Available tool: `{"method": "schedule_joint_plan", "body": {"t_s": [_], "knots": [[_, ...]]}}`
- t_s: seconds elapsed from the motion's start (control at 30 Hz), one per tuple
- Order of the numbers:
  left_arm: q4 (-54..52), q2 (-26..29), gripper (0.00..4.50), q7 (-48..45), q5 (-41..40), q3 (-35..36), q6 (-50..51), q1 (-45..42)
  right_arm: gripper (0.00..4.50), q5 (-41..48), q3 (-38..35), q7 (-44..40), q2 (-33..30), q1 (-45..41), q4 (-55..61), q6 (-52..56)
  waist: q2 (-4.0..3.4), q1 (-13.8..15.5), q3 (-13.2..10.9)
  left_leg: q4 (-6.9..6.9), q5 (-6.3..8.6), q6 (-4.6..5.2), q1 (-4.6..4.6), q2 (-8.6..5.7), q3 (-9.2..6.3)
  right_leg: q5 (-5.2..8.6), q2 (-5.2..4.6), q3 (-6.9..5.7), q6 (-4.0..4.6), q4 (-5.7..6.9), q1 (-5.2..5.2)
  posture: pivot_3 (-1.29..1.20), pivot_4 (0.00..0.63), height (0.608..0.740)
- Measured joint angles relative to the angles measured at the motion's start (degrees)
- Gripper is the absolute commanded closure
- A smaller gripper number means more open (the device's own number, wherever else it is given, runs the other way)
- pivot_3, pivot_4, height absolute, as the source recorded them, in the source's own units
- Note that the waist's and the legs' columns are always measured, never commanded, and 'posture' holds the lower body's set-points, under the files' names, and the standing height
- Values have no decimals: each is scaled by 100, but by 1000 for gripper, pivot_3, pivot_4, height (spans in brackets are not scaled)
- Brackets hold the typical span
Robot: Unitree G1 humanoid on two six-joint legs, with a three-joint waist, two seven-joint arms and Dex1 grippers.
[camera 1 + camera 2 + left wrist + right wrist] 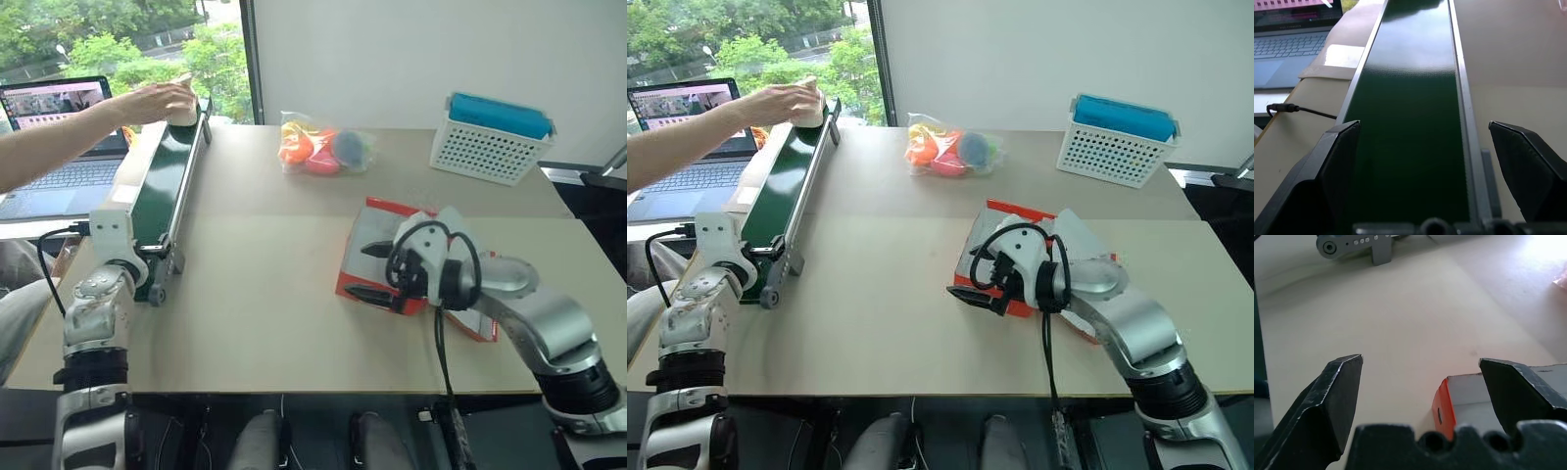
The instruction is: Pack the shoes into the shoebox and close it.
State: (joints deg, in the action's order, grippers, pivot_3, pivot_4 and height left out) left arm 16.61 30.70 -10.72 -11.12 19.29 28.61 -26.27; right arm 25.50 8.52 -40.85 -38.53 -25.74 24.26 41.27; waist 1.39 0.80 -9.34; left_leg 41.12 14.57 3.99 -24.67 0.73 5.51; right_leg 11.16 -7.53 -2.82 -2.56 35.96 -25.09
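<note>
**Silver arms, black fingers**

Both robot arms are built of rounded silver-grey metal segments joined by black ribbed collars. The right arm (pixel 549 328) carries white housing at the wrist, with black cables looping around it. The right gripper (pixel 1422 382) and the left gripper (pixel 1422 147) each have two thick, matte black, wedge-shaped fingers rising from a scalloped black base.
</note>
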Motion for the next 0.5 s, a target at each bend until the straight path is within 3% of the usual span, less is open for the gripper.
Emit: {"method": "schedule_joint_plan", "body": {"t_s": [0.3,0.5], "knots": [[452,42,0,-135,-45,29,-46,-323,41,-673,94,995,858,27,-241,1,6,-30,-2,-14,-8,-15,1,1,4,-2,0,-1,3,3,-12,0,150,705],[694,127,0,-120,35,-25,-82,-418,41,-908,224,1214,1083,275,-236,12,6,-34,-2,-13,-9,-16,2,1,4,-3,0,-2,5,6,-11,0,150,705]]}}
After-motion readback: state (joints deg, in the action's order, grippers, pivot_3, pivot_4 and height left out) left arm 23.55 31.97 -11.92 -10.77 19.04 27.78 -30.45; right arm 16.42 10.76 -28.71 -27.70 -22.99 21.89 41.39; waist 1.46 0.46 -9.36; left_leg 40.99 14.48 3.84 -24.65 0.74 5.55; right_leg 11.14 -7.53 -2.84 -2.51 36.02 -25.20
